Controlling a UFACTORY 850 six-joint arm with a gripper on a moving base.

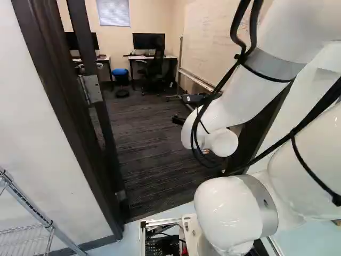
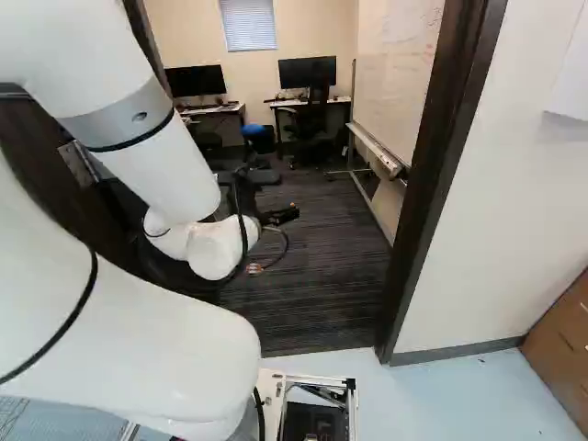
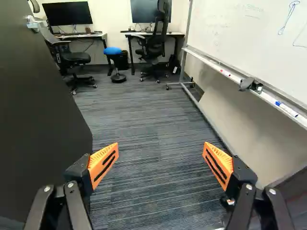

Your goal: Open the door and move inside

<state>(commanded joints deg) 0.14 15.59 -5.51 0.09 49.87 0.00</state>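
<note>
Wrist view shows door (image 3: 41,120) (open) beside gripper (image 2: 288,213)

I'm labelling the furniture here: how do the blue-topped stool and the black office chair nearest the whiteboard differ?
The stool has a blue seat and no backrest; the chair is black with a tall back. The stool stands on a round base, the chair on wheels. Both stand on the dark carpet.

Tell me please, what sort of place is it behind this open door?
It is probably an office or a shared work room. Past the door there are desks with monitors, office chairs on wheels, and a large whiteboard with writing on it.
</note>
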